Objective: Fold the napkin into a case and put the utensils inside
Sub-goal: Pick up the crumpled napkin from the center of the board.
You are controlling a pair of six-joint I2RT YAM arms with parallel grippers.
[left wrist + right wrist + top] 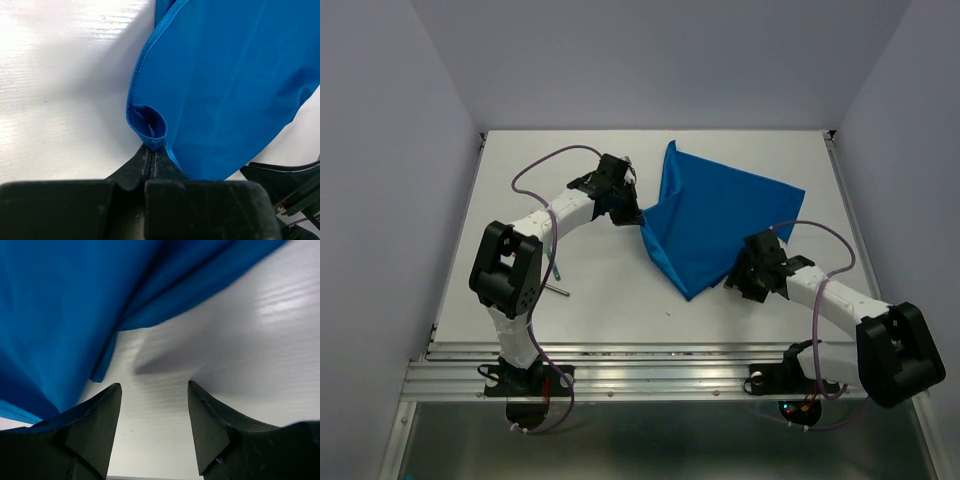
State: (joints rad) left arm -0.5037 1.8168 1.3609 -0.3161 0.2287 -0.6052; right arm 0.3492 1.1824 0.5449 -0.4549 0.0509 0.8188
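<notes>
The bright blue napkin (720, 215) lies partly spread in mid-table, with its left edge lifted. My left gripper (623, 208) is shut on that edge; in the left wrist view its jaws (151, 147) pinch a looped bit of the napkin's hem (150, 131). My right gripper (738, 278) sits at the napkin's near right corner. Its jaws (154, 387) stand open over bare table, with the napkin (55, 315) just up and left of its fingertips. The utensils are mostly hidden under my left arm; only a slim grey end (560, 291) and a thin teal strip show. No case is in view.
The white table (620, 310) ends in a metal rail (650, 375) at the near side. Pale walls close in the back and both sides. Purple cables loop off both arms.
</notes>
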